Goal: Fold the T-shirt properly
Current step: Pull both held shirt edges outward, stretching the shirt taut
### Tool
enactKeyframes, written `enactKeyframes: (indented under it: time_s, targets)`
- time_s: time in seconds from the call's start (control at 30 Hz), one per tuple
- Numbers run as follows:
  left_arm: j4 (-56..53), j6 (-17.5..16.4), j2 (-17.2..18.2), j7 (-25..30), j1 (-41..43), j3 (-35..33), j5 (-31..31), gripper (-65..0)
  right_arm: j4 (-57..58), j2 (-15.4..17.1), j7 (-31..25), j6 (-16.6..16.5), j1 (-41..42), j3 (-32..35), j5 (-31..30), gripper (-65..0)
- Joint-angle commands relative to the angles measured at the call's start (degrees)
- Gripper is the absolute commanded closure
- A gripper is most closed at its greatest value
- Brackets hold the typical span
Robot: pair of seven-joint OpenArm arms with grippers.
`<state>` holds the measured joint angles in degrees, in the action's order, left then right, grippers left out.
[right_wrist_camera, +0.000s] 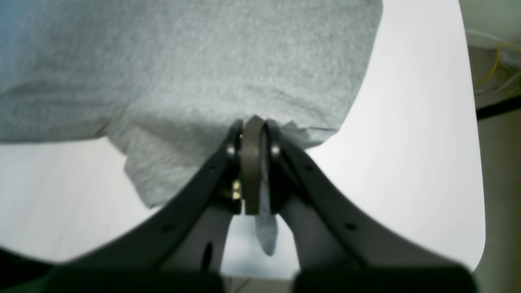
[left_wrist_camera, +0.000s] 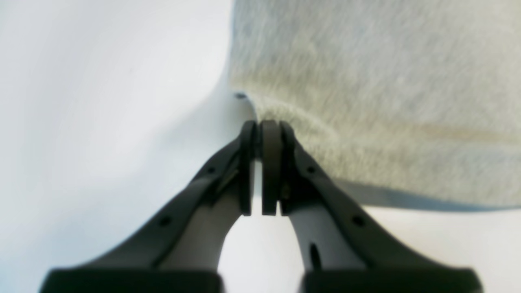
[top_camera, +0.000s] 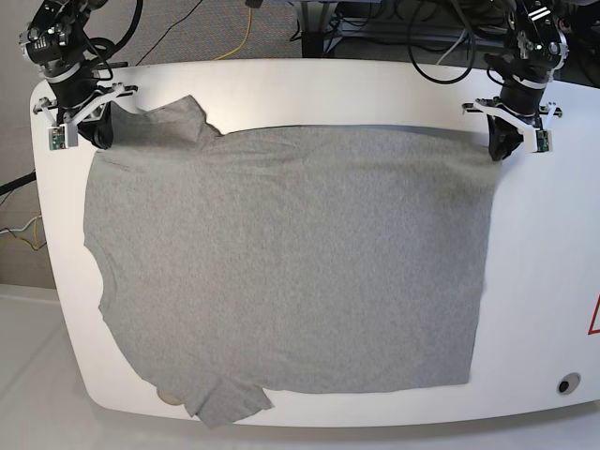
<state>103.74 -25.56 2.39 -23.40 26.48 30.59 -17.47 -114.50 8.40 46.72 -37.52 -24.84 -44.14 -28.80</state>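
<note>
The T-shirt (top_camera: 281, 262) lies spread flat across the white tabletop (top_camera: 544, 281), one layer, with no fold made in it that I can see. Its sleeves sit toward the base view's left, one by the far edge and one by the near edge, and the straight hem runs down the right side. So I judge the task to be at its very start: the cloth is laid out, and every fold is still to come.

My right tool (right_wrist_camera: 253, 134) is at the far left corner in the base view, by the upper sleeve. Its jaws are clenched on the T-shirt; in the right wrist view a strip of grey knit hangs down between the fingers (right_wrist_camera: 252, 171), so that grasp is plain.

My left tool (left_wrist_camera: 264, 126) is at the far right corner in the base view, at the hem's far end. Its jaws are pressed together, the tips right at the fabric's edge. The left wrist view is blurred, and I cannot tell whether cloth is actually pinched there.

Both arms reach down from the far side of the tabletop, wrists angled toward the garment, one at each far corner, well apart.
</note>
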Motion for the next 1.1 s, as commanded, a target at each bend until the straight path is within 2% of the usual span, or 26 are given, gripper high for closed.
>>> enactKeyframes:
  time_s: [0.0, 0.07, 0.33, 0.53, 0.67, 0.73, 1.0, 1.07]
  targets:
    - [0.9, -0.1, 0.4, 1.5, -0.1, 0.1, 0.0, -4.8, -0.2, 1.0, -1.4, 0.1, 0.5, -0.2, -1.5, -0.5]
    - [2.0, -0.1, 0.5, 2.0, 1.0, 0.0, 0.1, -8.9, -1.0, 0.6, -1.1, -0.3, -0.1, -0.1, -1.9, -0.4]
    - [3.2, -0.1, 0.7, 1.8, 1.9, 0.1, 0.0, -9.6, -1.6, 0.5, -0.9, -0.4, -0.5, 0.0, -2.6, -0.4]
    - [3.7, -0.2, 0.7, 0.0, 2.6, 0.1, -0.7, -18.6, -1.8, 0.4, -0.9, -0.3, -1.1, -0.2, -2.6, -0.6]
    - [3.6, -0.4, 0.7, 0.1, 2.5, 0.3, -0.9, -21.0, -1.9, 0.4, -1.0, -0.4, -0.9, -0.2, -1.4, -0.6]
    - [3.2, -1.2, 0.6, 0.6, 1.9, 0.3, -0.7, -22.2, -1.9, 0.4, -0.7, -1.0, -0.4, 0.1, 1.4, -0.6]
    - [5.1, -2.6, 0.7, 1.0, 1.8, 0.4, -0.9, -23.8, -2.3, 0.2, -0.6, -2.5, 0.3, -0.1, 6.5, -0.4]
    - [7.4, -1.9, 0.9, 0.7, 1.7, 0.0, -0.9, -22.1, -2.1, 0.3, -0.4, -2.5, 1.0, 0.0, 10.8, -0.5]
